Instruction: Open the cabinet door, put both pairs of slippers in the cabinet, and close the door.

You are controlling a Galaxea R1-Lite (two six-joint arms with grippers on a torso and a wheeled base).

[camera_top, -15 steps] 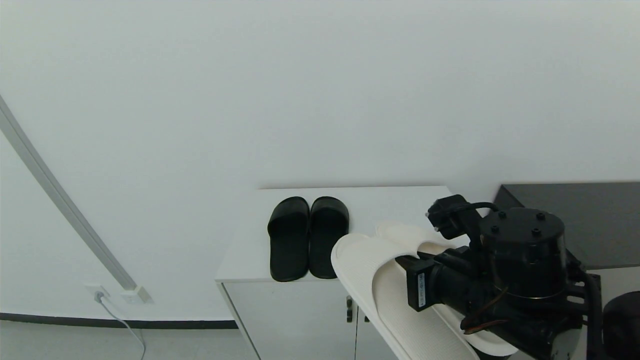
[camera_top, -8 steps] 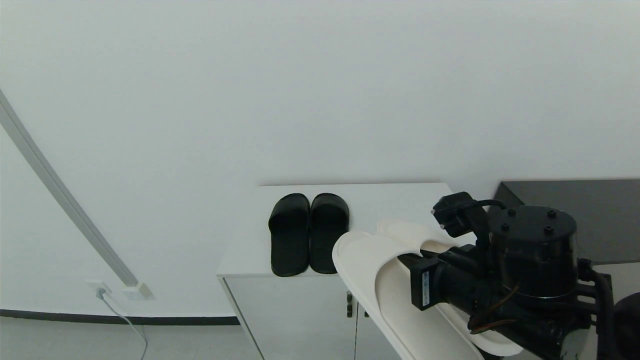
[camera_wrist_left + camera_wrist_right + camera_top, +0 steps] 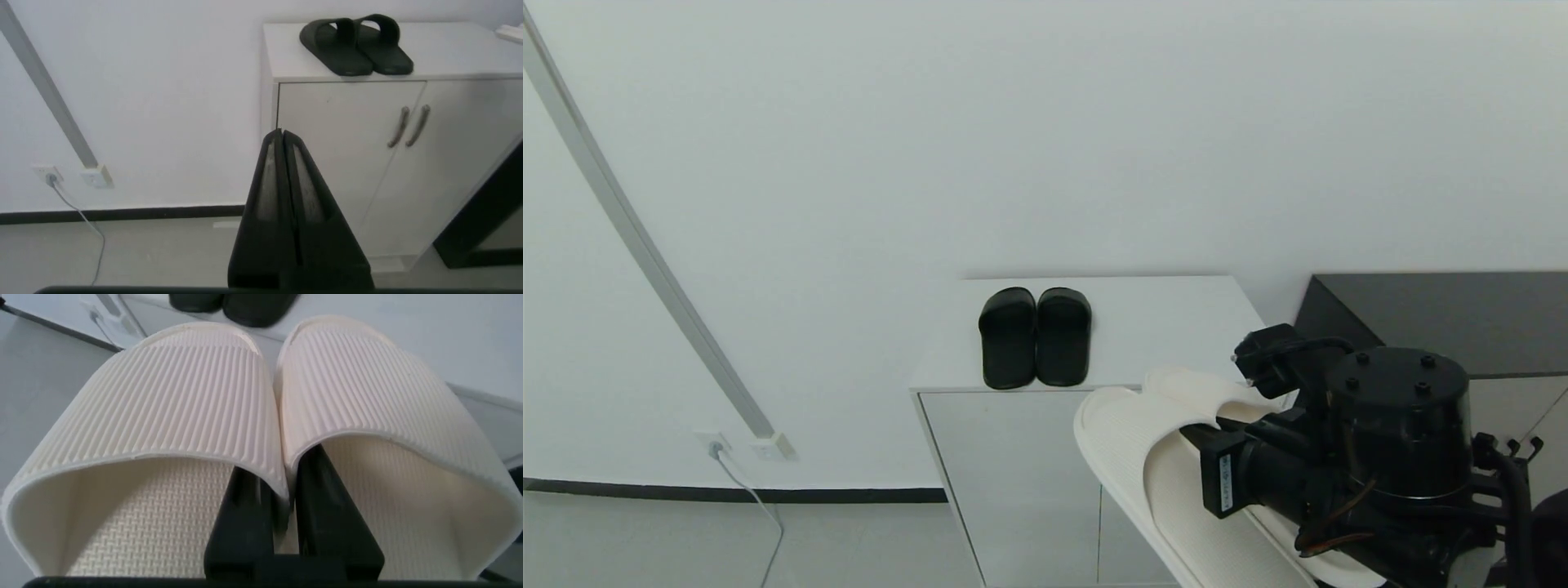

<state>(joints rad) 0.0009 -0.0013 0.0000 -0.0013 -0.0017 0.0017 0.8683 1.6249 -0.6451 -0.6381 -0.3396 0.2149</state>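
Gripping the white slippers (image 3: 196, 400) as a pair, our right gripper (image 3: 284, 508) has its fingers tucked under the two straps and clamped on the adjoining inner edges, so both slippers hang from it in front of the cabinet (image 3: 1013, 457). Our left gripper (image 3: 283, 147) is clenched on nothing and faces the cabinet doors, whose handles (image 3: 411, 125) sit untouched. We judge the task barely begun: the doors are shut, nothing is inside, and the black slippers (image 3: 1035, 336) lie side by side on the cabinet top, well apart from both grippers.
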